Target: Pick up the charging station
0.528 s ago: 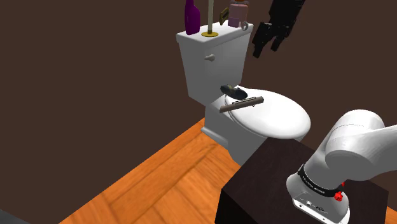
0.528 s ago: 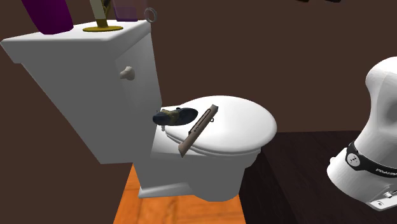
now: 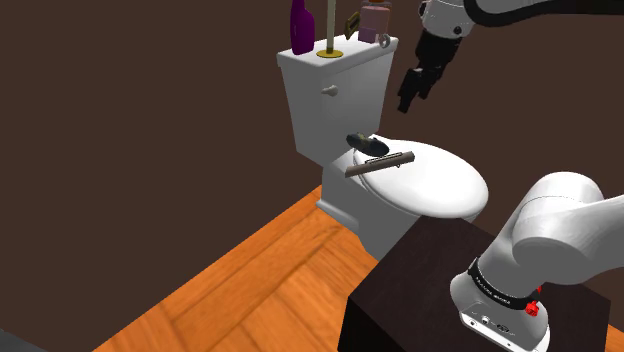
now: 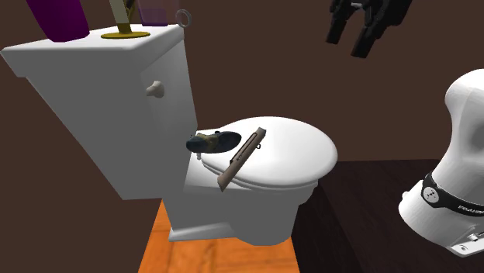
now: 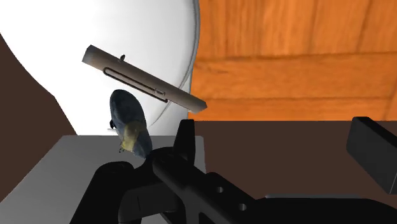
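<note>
The charging station (image 3: 379,163), a long grey-brown bar with a slot along its side, lies flat on the white toilet lid (image 3: 445,185); it also shows as a slanted bar (image 4: 242,156) and below the fingers (image 5: 143,78). My black gripper (image 3: 411,100) hangs open in the air above and behind the lid, beside the tank, well apart from the bar. Its two fingers point down (image 4: 349,43) with nothing between them. In the wrist view the gripper (image 5: 277,140) has its fingers spread wide.
A small dark oval object (image 3: 361,143) lies on the lid right beside the bar. The tank top (image 3: 340,60) carries a purple bottle (image 3: 302,25), a brass-based stick and a pink jar. My dark stand (image 3: 420,290) sits in front; wooden floor (image 3: 260,290) lies to the shoulder view's left.
The gripper has come down and slightly toward the toilet, entering the second exterior view from above. The bar and the dark object have not moved.
</note>
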Tool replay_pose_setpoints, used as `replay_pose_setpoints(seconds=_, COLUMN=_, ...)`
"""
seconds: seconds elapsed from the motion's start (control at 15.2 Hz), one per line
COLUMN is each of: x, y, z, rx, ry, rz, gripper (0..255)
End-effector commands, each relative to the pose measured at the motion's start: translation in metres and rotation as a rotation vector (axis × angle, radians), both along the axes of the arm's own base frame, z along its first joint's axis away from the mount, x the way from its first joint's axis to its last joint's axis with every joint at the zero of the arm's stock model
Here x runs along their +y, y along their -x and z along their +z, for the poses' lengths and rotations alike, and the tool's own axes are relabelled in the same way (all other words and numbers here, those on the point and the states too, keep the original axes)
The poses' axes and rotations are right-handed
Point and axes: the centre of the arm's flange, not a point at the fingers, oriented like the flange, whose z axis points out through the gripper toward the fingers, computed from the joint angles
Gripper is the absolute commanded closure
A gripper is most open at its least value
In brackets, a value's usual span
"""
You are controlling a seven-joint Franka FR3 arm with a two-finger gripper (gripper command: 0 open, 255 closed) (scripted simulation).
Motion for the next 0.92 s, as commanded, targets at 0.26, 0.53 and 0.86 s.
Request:
replay_pose_setpoints(seconds=0.26, x=-0.040, y=-0.026, z=-0.065, rx=0.036, ry=0.039, rz=0.171, gripper=0)
replay_pose_setpoints(seconds=0.53, x=-0.065, y=-0.044, z=-0.107, rx=0.061, ry=0.065, rz=0.282, gripper=0)
replay_pose_setpoints(seconds=0.86, x=-0.095, y=-0.069, z=-0.160, rx=0.092, ry=0.097, rz=0.421, gripper=0)
